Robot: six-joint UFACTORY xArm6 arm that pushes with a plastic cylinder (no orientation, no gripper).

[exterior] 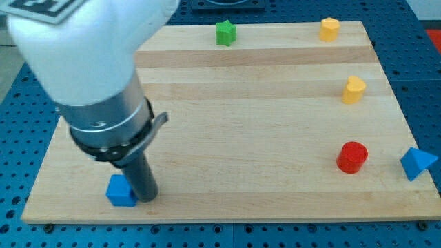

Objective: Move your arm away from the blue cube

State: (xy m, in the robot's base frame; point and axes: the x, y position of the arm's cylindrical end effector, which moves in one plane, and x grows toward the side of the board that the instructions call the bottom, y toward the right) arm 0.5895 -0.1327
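Note:
The blue cube sits near the bottom left corner of the wooden board. My dark rod comes down from the big white and grey arm at the view's left. My tip rests on the board right beside the cube's right side, touching or almost touching it.
A green star block lies at the top middle. A yellow block is at the top right, a yellow heart-like block at the right. A red cylinder and a blue triangular block lie at the bottom right edge.

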